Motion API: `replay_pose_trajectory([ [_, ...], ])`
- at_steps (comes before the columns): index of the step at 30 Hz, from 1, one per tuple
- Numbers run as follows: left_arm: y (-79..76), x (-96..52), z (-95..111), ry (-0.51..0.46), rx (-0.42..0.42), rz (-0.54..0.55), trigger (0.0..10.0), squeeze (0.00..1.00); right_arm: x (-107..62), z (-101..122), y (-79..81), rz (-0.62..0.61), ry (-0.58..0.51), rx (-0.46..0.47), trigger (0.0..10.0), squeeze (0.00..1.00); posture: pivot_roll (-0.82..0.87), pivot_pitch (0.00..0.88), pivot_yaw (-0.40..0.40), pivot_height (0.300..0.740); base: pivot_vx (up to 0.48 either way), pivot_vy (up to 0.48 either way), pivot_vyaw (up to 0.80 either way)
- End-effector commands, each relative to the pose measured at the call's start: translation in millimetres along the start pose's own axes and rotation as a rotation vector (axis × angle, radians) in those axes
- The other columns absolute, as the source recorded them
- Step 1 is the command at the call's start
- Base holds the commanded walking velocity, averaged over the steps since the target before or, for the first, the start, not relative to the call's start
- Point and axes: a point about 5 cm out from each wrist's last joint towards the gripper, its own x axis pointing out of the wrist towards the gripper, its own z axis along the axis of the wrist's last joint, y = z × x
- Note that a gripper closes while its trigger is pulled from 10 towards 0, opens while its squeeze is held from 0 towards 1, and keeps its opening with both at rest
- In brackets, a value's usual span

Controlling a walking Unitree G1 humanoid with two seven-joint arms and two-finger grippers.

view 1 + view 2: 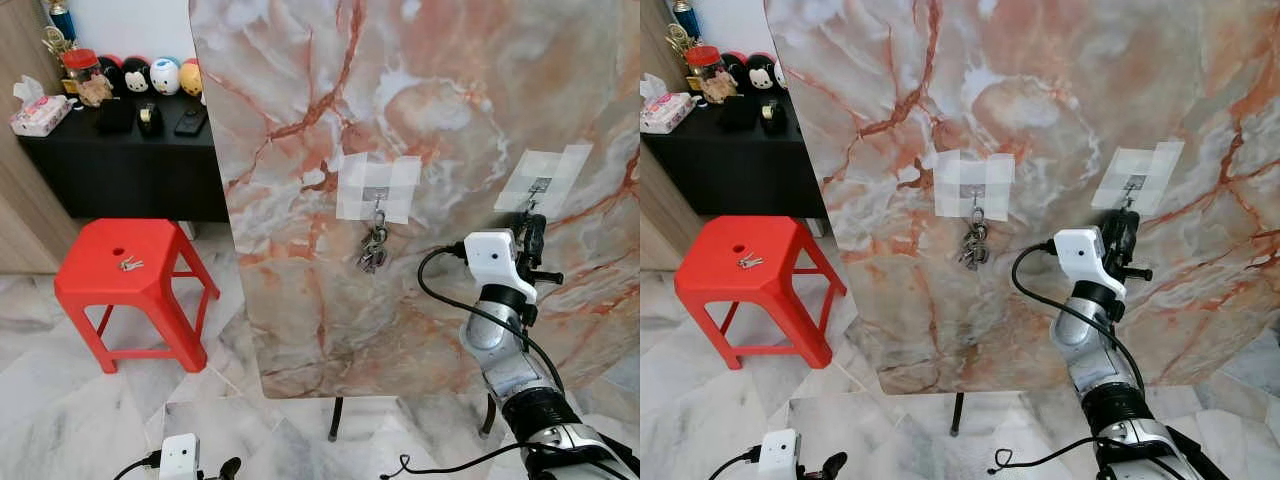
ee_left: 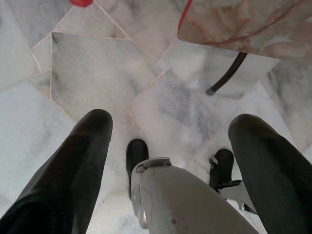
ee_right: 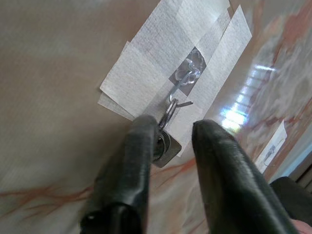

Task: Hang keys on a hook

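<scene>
Metal keys (image 3: 163,141) hang from a small hook (image 3: 184,80) taped with white strips to a pink-veined marble slab (image 1: 420,120); the right end effector (image 3: 168,134) is raised to them, its two black fingers parted, one finger lying against the keys so that much of the bunch is hidden. Beside it on the slab, a second taped hook (image 1: 377,200) carries another bunch of keys (image 1: 373,250). Further left stands a red plastic stool (image 1: 130,280) with a third small set of keys (image 1: 130,264) on its seat. Behind it a black counter (image 1: 120,160) holds toy figures, a jar and a tissue pack, too small to detail. Low over the grey marble floor (image 2: 97,63), the left end effector (image 2: 170,146) hangs open.
</scene>
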Motion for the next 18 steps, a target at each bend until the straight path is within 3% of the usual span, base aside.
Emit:
replay_pose_trajectory([
  [1,0.2,-1.7,-6.7,0.029,-0.005,0.005,10.0,0.0,-10.6,-13.2,2.3,0.061,0.051,0.03,10.0,1.0,0.1,0.08,-0.064,0.74,0.0,0.0,0.0],
  [5,0.3,-1.9,-7.1,0.03,-0.005,0.005,10.0,0.0,-32.9,-28.8,13.8,0.219,0.132,0.113,10.0,0.99,0.1,0.079,-0.067,0.74,0.0,0.0,0.0],
  [6,0.4,-2.0,-7.3,0.03,-0.005,0.005,10.0,0.0,-39.7,-35.9,14.6,0.237,0.166,0.109,10.0,0.84,0.1,0.08,-0.069,0.74,0.0,0.0,0.0],
  [7,0.5,-2.1,-7.4,0.031,-0.004,0.005,10.0,0.0,-46.6,-44.0,13.1,0.235,0.204,0.111,10.0,0.38,0.1,0.08,-0.069,0.74,0.0,0.0,0.0],
  [8,0.8,-2.3,-7.7,0.031,-0.003,0.006,10.0,0.0,-62.3,-63.6,9.2,0.234,0.308,0.121,10.0,0.0,0.1,0.08,-0.07,0.74,0.0,0.0,0.0],
  [11,1.5,-2.5,-7.9,0.032,-0.003,0.007,10.0,0.0,-80.8,-83.8,5.5,0.24,0.435,0.168,10.0,0.0,0.1,0.08,-0.069,0.74,0.0,0.0,0.0],
  [13,1.5,-2.5,-7.9,0.032,-0.003,0.007,10.0,0.0,-82.1,-85.0,5.7,0.242,0.447,0.18,10.0,0.0,0.1,0.08,-0.069,0.74,0.0,0.0,0.0],
  [16,2.3,-2.8,-8.3,0.036,0.001,0.007,10.0,0.0,-117.3,-114.4,13.3,0.327,0.737,0.322,10.0,0.0,0.09,0.076,-0.065,0.74,0.0,0.0,0.0],
  [18,2.5,-2.8,-8.5,0.041,0.006,0.007,10.0,0.0,-142.9,-126.0,22.4,0.456,0.869,0.342,10.0,0.0,0.09,0.07,-0.062,0.74,0.0,0.0,0.0],
])
